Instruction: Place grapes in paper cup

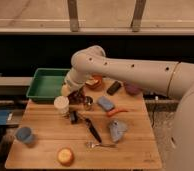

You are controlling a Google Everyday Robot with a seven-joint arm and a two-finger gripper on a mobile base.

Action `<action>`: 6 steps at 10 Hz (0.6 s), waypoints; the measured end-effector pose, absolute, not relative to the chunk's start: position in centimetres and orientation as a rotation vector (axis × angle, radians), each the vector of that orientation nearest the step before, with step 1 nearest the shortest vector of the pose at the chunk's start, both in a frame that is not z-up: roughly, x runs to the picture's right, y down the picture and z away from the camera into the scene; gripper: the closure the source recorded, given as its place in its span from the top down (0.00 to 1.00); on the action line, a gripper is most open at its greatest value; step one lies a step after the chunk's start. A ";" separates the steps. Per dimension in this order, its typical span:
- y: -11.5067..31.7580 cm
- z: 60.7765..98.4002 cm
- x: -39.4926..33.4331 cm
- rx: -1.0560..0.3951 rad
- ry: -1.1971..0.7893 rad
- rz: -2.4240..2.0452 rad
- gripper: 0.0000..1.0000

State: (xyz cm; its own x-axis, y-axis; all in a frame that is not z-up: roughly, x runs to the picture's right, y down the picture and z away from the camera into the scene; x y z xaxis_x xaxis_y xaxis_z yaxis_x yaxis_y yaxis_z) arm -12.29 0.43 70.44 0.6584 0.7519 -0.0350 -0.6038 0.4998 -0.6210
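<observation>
Gripper clamped on grapes, hung just beside paper cup, toward far left corner of counter.

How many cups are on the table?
3. The paper cup stands by the green tray, the small metal cup just right of it, the blue cup at the left edge of the table. The gripper hangs between the first two; the arm may hide others.
</observation>
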 end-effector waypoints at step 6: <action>1.7 70.6 -11.3 -0.653 -0.242 0.858 0.00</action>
